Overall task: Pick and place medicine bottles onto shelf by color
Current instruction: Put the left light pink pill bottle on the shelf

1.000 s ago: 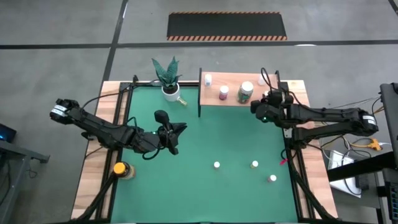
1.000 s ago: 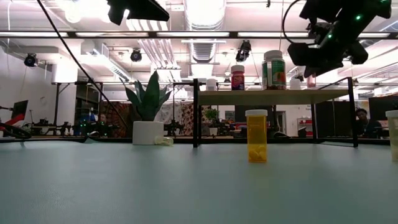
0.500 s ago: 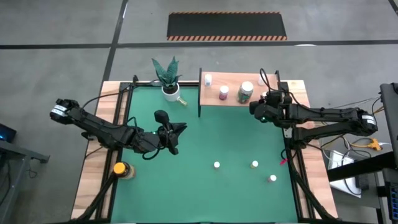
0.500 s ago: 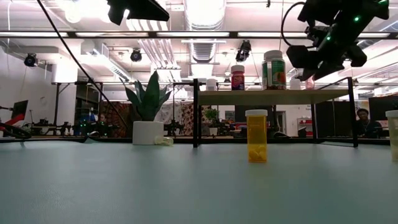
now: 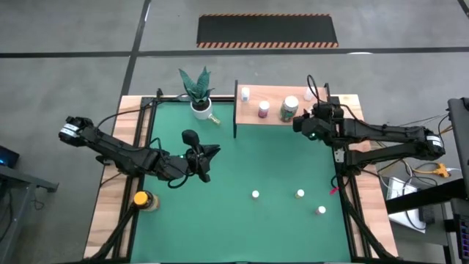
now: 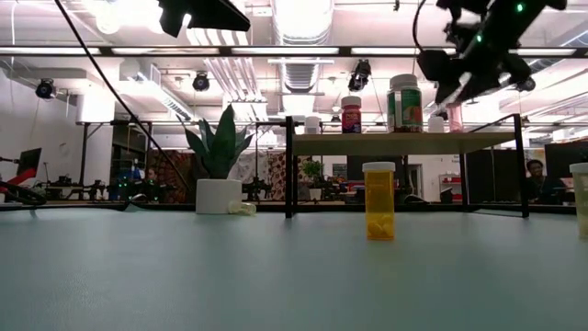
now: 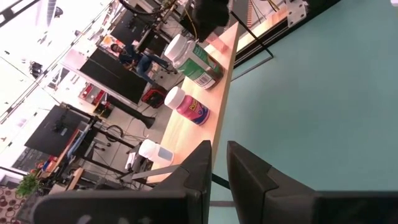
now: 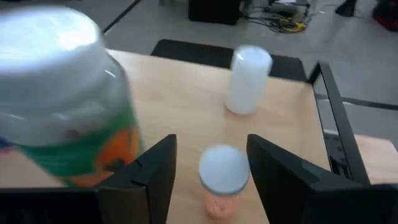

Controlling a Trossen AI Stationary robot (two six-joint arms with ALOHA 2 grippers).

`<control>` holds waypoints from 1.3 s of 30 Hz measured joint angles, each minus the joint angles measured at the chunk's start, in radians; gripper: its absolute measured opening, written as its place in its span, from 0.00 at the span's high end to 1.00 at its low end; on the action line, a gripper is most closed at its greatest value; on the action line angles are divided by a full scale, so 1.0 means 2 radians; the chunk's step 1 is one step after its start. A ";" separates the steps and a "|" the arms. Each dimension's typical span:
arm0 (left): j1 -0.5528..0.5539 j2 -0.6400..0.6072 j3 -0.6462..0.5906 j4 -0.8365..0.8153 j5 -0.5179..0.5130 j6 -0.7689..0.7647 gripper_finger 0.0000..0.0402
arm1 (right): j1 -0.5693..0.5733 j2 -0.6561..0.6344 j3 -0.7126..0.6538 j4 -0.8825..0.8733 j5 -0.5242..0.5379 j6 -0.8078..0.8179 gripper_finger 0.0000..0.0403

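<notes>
Right wrist view shows the right claw (image 8: 207, 180) spread, its two dark fingers standing either side of a small pink bottle with a white cap (image 8: 222, 186) without touching it, so the bottle rests on its own on the light wooden shelf on thin black legs (image 5: 272, 116). A second ago the same fingers sat closer around it and the claw hung lower in the low view; it has since widened and lifted, which I read as a release, one more bottle delivered. On the shelf the pink bottle stands at the right end, near a small all-white bottle (image 8: 247, 79) toward the back edge; next comes a large green-labelled bottle with a white cap (image 5: 289, 108), then a pink-red bottle with a white cap (image 5: 264, 109), and a small white bottle (image 5: 245, 93) at the left back corner. Well in front of the shelf, three white-capped bottles (image 5: 300, 194) wait on the green surface (image 5: 220, 220), with an amber yellow-capped bottle (image 5: 141, 199) far to the front left. Left claw (image 5: 199, 163) hangs pressed together and empty, left of the shelf.
</notes>
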 joint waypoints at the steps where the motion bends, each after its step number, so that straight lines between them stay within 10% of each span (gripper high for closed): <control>1: 0.000 0.000 0.000 0.000 0.000 0.000 0.92 | 0.000 0.000 0.010 0.000 -0.004 -0.008 0.55; 10: 0.000 0.000 0.000 0.000 0.000 0.000 0.92 | 0.000 0.001 0.122 -0.082 -0.039 -0.064 0.68; 19: 0.000 0.000 0.000 0.000 0.000 0.000 0.92 | -0.039 0.004 0.185 -0.177 -0.184 -0.096 0.96; 39: 0.000 0.000 0.000 0.001 0.000 0.000 0.92 | -0.167 0.017 0.146 -0.160 -0.265 -0.155 0.98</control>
